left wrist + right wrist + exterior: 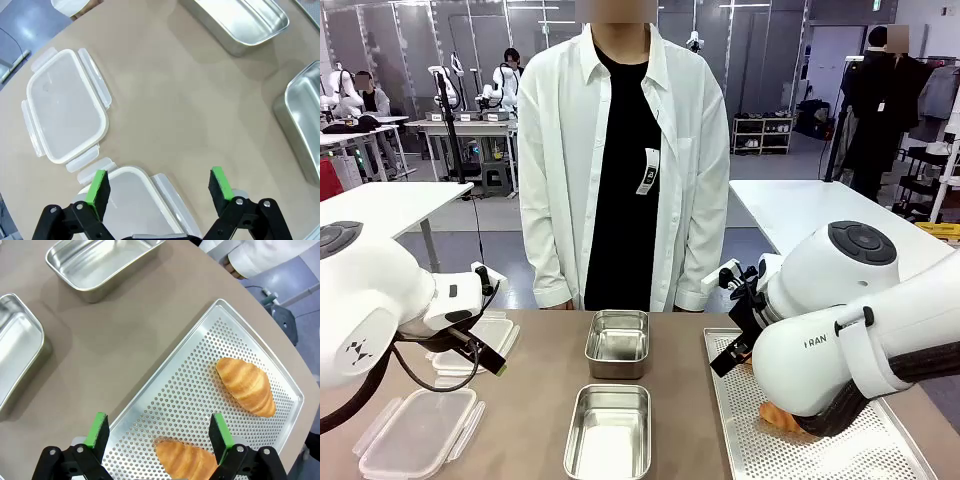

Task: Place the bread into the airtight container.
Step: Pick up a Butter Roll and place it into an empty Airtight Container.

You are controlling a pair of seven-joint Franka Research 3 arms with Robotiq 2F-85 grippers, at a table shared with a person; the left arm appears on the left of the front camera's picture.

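Looking past the worktop's (540, 350) far edge onto grey floor (490, 215). Noting white table at left (390, 205) and white table at right (800, 205). Recording low shelf unit (762, 135) sitting against grey wall panels (760, 60), ceiling light strips (533, 8) glowing overhead.

Bench (540, 400): person (620, 150) standing at far edge.
Centre: two containers in line, apart; far container (617, 343) behind near container (608, 432).
Right: tray (745, 450) beside containers. Two bread pieces on tray, apart: far bread (246, 385) toward tray's far side, near bread (185, 460) under right end effector (159, 422).
Left: near lid (417, 432) at near-left corner; far lid (498, 335) behind it, under left end effector (158, 177).
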